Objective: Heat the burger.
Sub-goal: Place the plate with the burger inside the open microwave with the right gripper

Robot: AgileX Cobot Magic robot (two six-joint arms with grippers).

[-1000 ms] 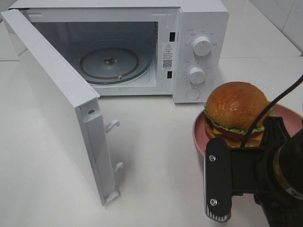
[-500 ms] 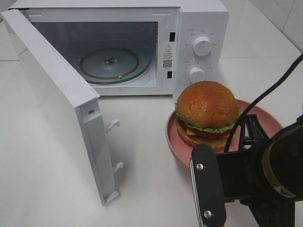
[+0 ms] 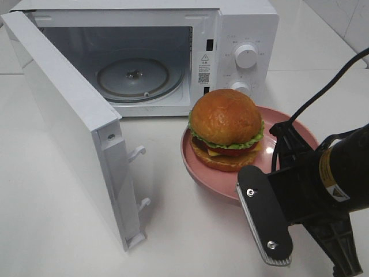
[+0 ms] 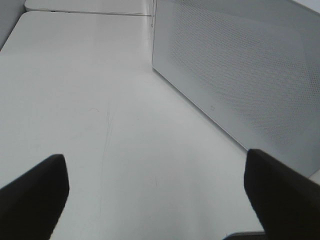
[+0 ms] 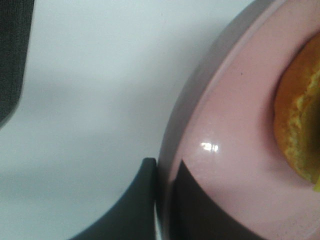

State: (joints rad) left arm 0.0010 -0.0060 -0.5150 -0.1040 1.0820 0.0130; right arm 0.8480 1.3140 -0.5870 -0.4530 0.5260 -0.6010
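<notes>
I see the round golden-bun burger (image 3: 226, 126) with green lettuce sitting on the flat pink round plate (image 3: 193, 164), just in front of the open white microwave oven (image 3: 245, 29) on the white tabletop (image 3: 184, 236). My right tool (image 5: 163, 195) is pinching the plate's rim. My left tool (image 4: 157, 197) hangs spread wide, holding nothing.

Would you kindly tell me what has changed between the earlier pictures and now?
The right claw, shut on the pink plate, has moved it and the burger leftward in the high view, toward the open microwave. The microwave and its door stayed as they were.
</notes>
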